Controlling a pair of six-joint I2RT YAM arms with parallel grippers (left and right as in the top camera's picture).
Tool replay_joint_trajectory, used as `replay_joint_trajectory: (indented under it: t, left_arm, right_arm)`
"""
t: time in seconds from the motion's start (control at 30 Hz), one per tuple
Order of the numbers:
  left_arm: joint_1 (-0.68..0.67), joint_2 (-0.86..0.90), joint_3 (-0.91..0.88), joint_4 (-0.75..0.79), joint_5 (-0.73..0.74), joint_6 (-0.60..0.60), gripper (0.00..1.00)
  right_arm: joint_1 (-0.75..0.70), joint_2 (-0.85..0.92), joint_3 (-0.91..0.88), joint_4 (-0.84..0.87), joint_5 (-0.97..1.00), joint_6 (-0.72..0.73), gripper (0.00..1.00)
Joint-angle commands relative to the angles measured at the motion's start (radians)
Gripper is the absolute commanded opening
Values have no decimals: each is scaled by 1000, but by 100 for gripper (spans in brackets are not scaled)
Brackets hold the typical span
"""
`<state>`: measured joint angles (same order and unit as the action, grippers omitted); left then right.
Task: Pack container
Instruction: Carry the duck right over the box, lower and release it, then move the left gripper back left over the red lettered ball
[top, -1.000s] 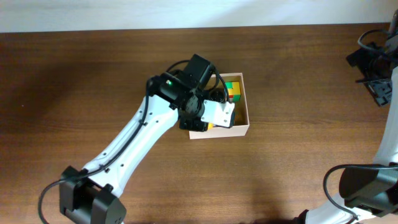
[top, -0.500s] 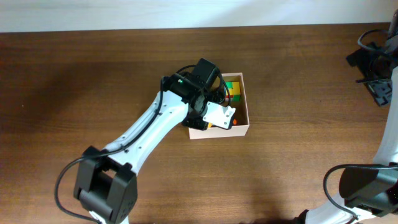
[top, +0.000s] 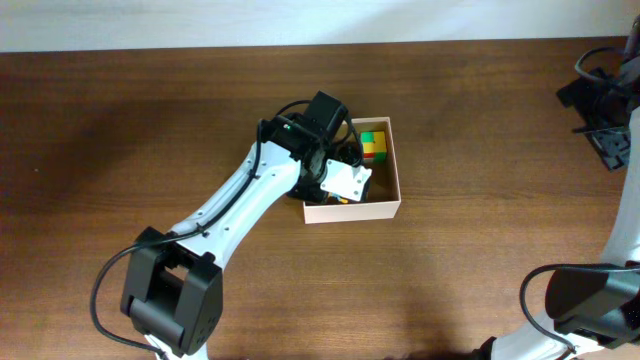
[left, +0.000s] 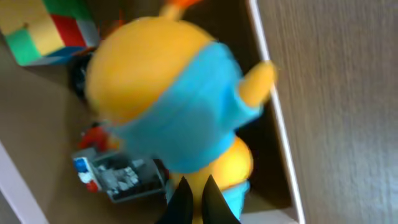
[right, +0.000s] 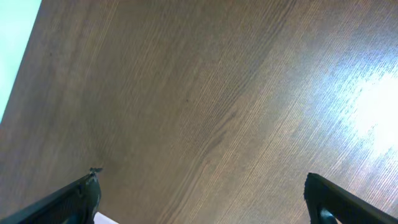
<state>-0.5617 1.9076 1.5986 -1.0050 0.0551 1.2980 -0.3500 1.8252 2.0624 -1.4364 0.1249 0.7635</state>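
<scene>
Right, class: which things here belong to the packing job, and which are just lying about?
Job: container, yellow-and-blue toy, coloured cube, small grey toy, left pincer, shut, in the container.
Lying about: right pincer, open, far from the container; the table.

From above you see the worktop (top: 500, 270) sharp and evenly lit, darker at its left, but your left wrist view shows the close yellow and blue toy (left: 168, 106) all blurry, and your right wrist view has bright glare on the right.
</scene>
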Motion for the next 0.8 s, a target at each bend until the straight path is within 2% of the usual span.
replay_joint_trajectory:
  t: [0.0,0.03,0.23,0.27,0.47,0.67,0.77]
  left_arm:
    - [10,6,-3,-17,0,-3,16]
    - [10,6,-3,-18,0,-3,34]
    - [10,6,-3,-16,0,-3,96]
    - [10,6,-3,-16,0,-3,100]
    - [8,1,7,64,-1,-11,99]
    - [9,-38,103,165,-43,-217,99]
    - [16,-69,155,196,-89,-377,99]
  right_arm:
    - [-4,3,2,0,2,8,99]
    - [-4,3,2,0,2,8,99]
    - [-4,3,2,0,2,8,99]
    - [-4,3,2,0,2,8,99]
    - [-4,3,2,0,2,8,99]
    - [-4,3,2,0,2,8,99]
    - [-4,3,2,0,2,8,99]
